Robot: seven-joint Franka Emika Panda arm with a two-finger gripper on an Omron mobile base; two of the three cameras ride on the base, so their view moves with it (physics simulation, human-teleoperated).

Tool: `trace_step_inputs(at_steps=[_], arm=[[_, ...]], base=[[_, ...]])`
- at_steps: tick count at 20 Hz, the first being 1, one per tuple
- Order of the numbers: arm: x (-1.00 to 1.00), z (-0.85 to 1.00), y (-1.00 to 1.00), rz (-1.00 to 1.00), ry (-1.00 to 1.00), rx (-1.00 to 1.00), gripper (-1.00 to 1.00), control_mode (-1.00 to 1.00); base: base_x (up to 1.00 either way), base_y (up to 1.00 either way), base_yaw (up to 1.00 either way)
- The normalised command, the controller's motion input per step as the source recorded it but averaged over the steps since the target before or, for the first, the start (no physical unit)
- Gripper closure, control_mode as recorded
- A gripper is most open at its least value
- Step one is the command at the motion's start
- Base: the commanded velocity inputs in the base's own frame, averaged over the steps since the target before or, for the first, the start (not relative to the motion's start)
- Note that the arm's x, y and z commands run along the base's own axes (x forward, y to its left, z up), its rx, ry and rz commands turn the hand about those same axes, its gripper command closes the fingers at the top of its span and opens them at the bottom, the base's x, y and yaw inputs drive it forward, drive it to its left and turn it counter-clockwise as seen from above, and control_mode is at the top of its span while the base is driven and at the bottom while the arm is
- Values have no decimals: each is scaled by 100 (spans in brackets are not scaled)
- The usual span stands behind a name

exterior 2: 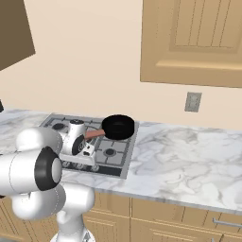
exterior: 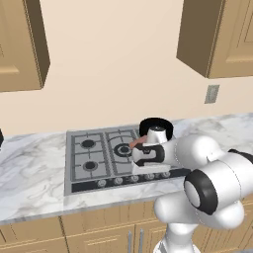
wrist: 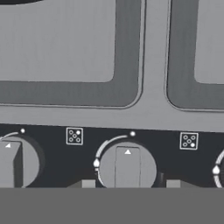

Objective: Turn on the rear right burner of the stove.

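The stove [exterior: 94, 158] sits sunk into the marbled surface [exterior: 29, 168], its dark knob strip [exterior: 123, 181] along the near edge. The rear right burner [exterior 2: 124, 128] lies under a black frying pan [exterior 2: 118, 126] with a reddish handle. The arm's gripper [wrist: 130, 184] hangs low over the strip; its two finger tips [wrist: 88, 184] stand apart on either side of a round grey knob [wrist: 127, 167], not touching it. No words can be read. Small white squares with five dots [wrist: 74, 136] sit between the knobs. A white triangle marks the knob's bar, and a dot and flame symbol ring it.
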Motion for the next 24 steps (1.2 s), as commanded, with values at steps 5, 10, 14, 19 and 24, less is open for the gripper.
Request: trace_step_inputs(at_steps=[5,10,14,19,24], arm=[[-3,-15,0,12,-2,-1,100,-100],[0,-14,0,41,-1,0,100,-100],[0,-20,0,49,0,0,100,-100],[0,-27,0,60,-2,0,100,-100],[0,-34,0,63,-8,0,100,-100]], base=[[0,0,0],[0,0,0],[0,0,0],[0,0,0],[0,0,0]])
